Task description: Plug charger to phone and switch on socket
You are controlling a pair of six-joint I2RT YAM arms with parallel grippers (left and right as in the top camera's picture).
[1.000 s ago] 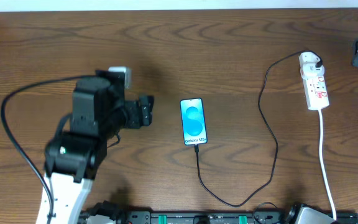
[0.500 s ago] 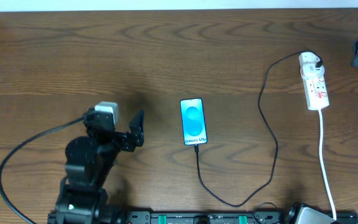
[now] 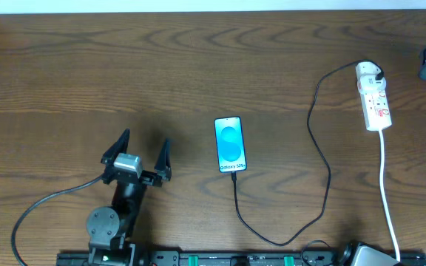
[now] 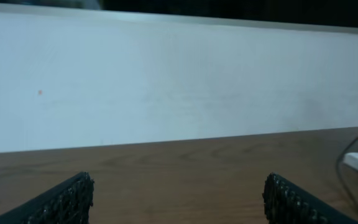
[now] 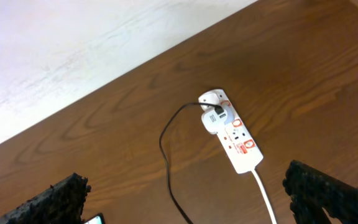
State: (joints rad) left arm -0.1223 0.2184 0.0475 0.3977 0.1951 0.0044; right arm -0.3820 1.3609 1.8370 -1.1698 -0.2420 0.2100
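Phone (image 3: 230, 144) blue-teal with black bezel, charger (image 3: 309, 118) black, socket (image 3: 376, 103) white with red marks, table (image 3: 124, 66) brown wood-grain.

"Galaxy" on the phone (image 3: 230, 144) screen

Two pincers showed: left pincer (image 3: 145, 139) and right pincer (image 5: 185, 177). One phone (image 3: 230, 144) lay near the left pincer, to its right. One charger (image 3: 318, 148) and one power strip (image 3: 374, 100) lay nearer the right pincer.

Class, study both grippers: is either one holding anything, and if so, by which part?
Nothing is held. The left gripper is open, apart from the phone; the right gripper is open, apart from the socket.
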